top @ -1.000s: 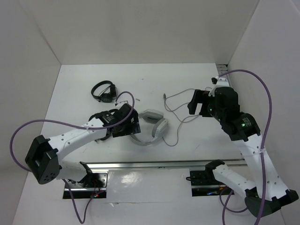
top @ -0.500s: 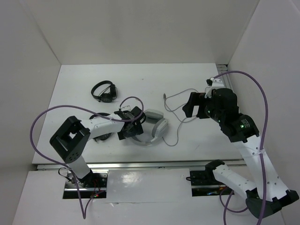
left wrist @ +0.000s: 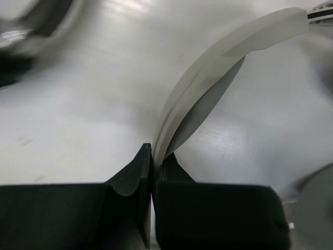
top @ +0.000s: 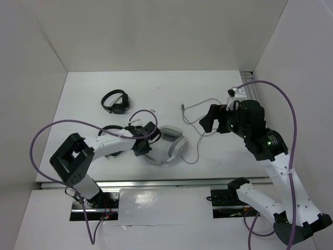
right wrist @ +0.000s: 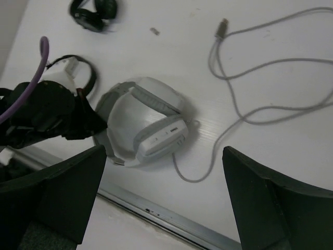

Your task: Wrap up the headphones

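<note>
From above, the left gripper (top: pixel 144 145) covers the left end of the headband of the headphones (top: pixel 177 147). The arm behind it hides most of a black headset (top: pixel 107 129) to their left. In the left wrist view, the dark shape (left wrist: pixel 21 36) up-left of the headband is only a blur, and the ear cup (left wrist: pixel 318 200) is cut off by the right edge. A speck (top: pixel 152 110) beyond the headphones is too small to name.

The left gripper (left wrist: pixel 152 161) has come down low over the desk as its arm folded in from the left. Its fingers (left wrist: pixel 130 179), wide apart a second ago, have pinched shut on the headband of the headphones (top: pixel 170 131), which slid slightly nearer. The right gripper (top: pixel 207 123) has shifted a little left and nearer.
</note>
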`<action>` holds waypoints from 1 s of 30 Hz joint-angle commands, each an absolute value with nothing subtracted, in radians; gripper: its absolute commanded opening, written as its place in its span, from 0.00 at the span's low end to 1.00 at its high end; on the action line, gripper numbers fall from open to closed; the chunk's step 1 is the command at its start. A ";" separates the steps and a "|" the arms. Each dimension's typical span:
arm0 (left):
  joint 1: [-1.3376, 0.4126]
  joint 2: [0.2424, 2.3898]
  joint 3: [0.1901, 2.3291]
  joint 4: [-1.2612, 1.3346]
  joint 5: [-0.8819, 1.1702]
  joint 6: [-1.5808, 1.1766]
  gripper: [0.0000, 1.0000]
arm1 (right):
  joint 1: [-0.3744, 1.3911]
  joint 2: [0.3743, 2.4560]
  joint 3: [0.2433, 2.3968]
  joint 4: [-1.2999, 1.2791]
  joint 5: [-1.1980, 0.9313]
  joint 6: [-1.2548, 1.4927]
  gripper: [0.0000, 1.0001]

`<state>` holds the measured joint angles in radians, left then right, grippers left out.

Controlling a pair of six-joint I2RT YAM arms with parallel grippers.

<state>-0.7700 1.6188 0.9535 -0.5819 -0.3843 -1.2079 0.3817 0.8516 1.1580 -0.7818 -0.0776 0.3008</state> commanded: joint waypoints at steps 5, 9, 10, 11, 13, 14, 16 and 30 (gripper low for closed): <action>-0.815 1.232 1.210 -1.118 -0.696 -1.126 0.00 | 0.388 0.608 0.875 -0.276 -0.529 0.494 1.00; -0.805 1.115 1.440 -1.319 -0.805 -1.010 0.00 | 0.388 0.473 0.776 -0.120 -0.435 0.503 1.00; -0.805 1.094 1.484 -1.365 -0.814 -0.994 0.00 | 0.388 0.412 0.738 -0.073 -0.425 0.514 1.00; -0.805 1.074 1.556 -1.365 -0.815 -0.961 0.00 | 0.388 0.385 0.647 0.059 -0.425 0.514 1.00; -0.793 1.020 1.629 -1.365 -0.795 -0.887 0.00 | 0.388 0.359 0.574 0.185 -0.484 0.523 1.00; -0.793 1.009 1.707 -1.365 -0.784 -0.864 0.00 | 0.388 0.376 0.551 0.231 -0.506 0.509 1.00; -0.784 1.009 1.788 -1.365 -0.729 -0.791 0.00 | 0.388 0.431 0.529 0.307 -0.537 0.509 1.00; -0.755 1.095 2.006 -1.365 -0.540 -0.687 0.00 | 0.570 0.975 0.721 0.342 -0.773 0.253 1.00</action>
<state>-0.7601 1.0870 1.9644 -1.4322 -0.5728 -0.6785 0.5308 0.9470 0.6445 0.3271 -0.7044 0.3534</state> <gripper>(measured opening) 0.115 0.999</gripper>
